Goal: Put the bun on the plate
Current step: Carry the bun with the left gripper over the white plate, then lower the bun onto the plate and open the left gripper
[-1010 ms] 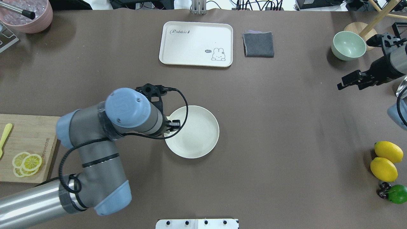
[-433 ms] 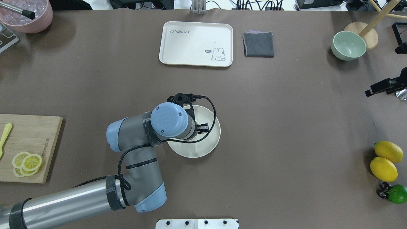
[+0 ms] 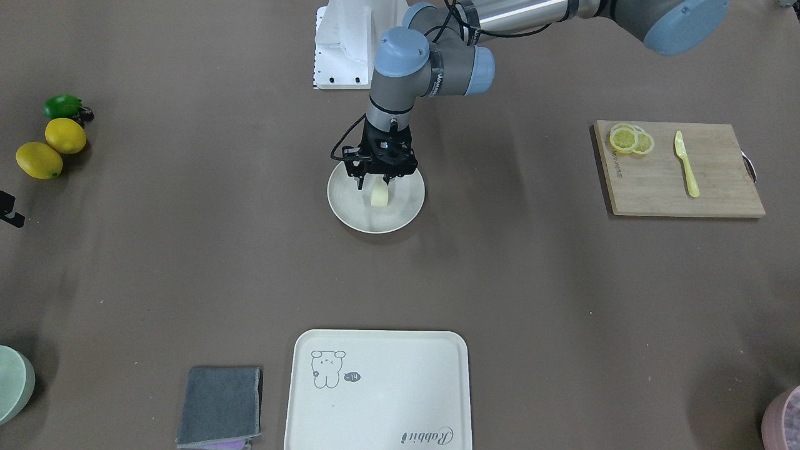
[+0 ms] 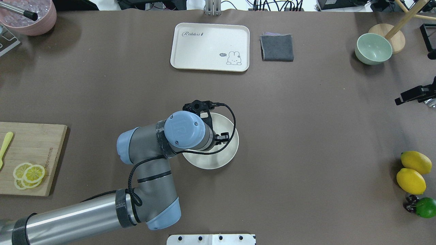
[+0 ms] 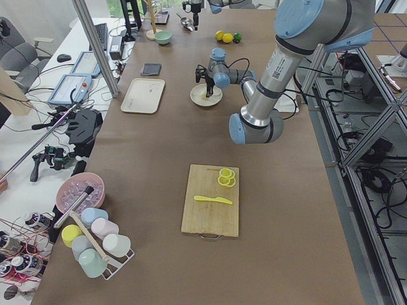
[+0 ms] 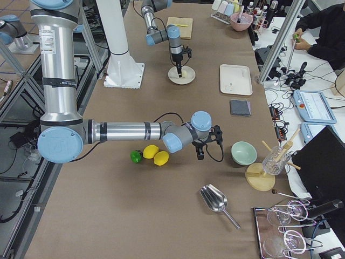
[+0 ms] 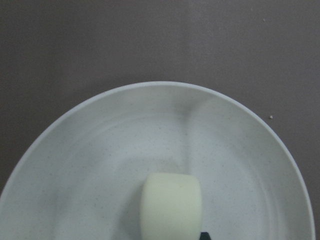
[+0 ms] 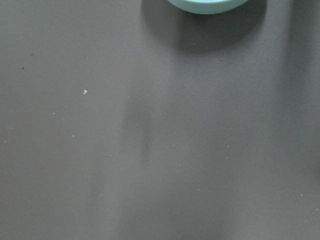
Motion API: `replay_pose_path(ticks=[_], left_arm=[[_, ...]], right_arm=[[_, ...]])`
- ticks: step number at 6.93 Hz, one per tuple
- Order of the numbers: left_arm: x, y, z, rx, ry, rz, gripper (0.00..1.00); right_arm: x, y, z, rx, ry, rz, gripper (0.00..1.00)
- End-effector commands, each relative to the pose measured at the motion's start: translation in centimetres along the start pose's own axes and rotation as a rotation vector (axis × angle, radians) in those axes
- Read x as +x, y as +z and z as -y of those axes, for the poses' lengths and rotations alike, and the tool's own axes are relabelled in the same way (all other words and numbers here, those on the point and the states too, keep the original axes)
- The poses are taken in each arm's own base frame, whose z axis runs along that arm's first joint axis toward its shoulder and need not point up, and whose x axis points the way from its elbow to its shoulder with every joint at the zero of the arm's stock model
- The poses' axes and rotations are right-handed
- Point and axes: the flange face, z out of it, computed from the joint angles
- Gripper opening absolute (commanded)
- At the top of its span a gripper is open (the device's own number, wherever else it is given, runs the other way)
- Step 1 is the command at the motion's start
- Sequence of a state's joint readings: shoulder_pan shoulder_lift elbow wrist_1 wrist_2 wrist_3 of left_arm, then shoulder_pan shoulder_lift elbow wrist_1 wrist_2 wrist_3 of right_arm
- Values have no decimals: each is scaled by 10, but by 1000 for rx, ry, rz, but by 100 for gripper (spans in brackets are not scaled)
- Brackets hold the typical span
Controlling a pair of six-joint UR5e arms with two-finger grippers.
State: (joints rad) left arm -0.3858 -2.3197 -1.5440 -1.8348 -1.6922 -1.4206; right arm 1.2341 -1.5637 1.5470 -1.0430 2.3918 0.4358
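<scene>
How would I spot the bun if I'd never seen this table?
Find the round off-white shallow plate in the middle of the brown table, beneath the left arm's end effector. The bun is the small pale cream-yellow puck within its rim: thick and opaque, unlike the thin lemon slices on the wooden board.

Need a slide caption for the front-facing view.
Left gripper over the plate, bun held on edge.

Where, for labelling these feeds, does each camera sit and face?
Front-facing: across the table, facing the robot; left arm above bun, plate.
Overhead: behind robot, looking down; left arm hides bun.
Exterior left: table's left end; left arm nearest.
Exterior right: opposite end; right arm nearest.
Left wrist: down onto bun, plate.
Right wrist: down onto table, green bowl's edge.
Shared: all but right wrist show the plate.
</scene>
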Motion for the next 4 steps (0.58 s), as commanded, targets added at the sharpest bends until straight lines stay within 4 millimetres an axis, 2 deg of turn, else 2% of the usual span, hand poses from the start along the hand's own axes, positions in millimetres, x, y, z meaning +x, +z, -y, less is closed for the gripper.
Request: replay_pose_path(ticks=[1, 2, 3, 4], left_arm=[[0, -68, 4, 5, 20, 27, 98], [-24, -109, 16, 27, 101, 44, 98], [-68, -125, 41, 44, 140, 79, 98], [-127, -138, 76, 10, 205, 109, 98]], right_arm=[[3, -4, 0, 7, 6, -1, 100], [7, -8, 1, 14, 13, -3, 100], [14, -11, -2, 18, 24, -7, 100], [27, -16, -1, 21, -7, -19, 100]])
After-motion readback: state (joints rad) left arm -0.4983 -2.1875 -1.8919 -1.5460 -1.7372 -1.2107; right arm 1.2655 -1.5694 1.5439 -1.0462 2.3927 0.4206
